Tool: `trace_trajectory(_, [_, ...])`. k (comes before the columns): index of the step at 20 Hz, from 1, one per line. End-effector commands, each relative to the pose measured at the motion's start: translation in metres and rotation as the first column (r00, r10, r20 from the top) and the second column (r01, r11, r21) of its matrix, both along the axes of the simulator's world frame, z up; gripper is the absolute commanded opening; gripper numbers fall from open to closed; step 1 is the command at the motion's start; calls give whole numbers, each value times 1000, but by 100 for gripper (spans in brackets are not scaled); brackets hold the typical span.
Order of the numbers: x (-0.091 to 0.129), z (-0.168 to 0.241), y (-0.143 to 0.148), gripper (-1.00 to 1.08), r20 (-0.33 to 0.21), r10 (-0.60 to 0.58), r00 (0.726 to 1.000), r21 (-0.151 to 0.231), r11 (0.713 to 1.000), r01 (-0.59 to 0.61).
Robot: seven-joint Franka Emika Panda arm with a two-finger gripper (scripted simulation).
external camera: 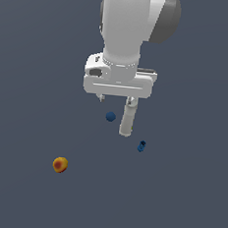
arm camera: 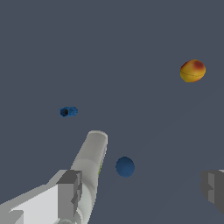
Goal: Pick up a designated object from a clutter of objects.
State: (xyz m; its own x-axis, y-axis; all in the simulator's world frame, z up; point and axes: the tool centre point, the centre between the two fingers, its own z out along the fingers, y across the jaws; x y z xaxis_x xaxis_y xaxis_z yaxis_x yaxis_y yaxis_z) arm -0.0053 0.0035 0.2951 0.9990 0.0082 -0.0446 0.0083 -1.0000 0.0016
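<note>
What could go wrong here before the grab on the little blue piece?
1. The tool hangs open nearer the dark-blue ball than the tiny blue piece, so it may close on the wrong object.
2. The whitish cylinder lies close by the tool; a descent could knock it.
</note>
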Motion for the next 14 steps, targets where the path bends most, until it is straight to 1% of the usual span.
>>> trace_trajectory(1, [0, 0, 0, 100, 0, 0, 1000, 0, 1000, 0])
trace_trajectory(10, [1, 9, 2, 100, -5, 32, 999, 2, 999, -32])
trace_trajectory(14, [0, 9, 1, 100, -5, 28, 1000, 2, 1000, -28])
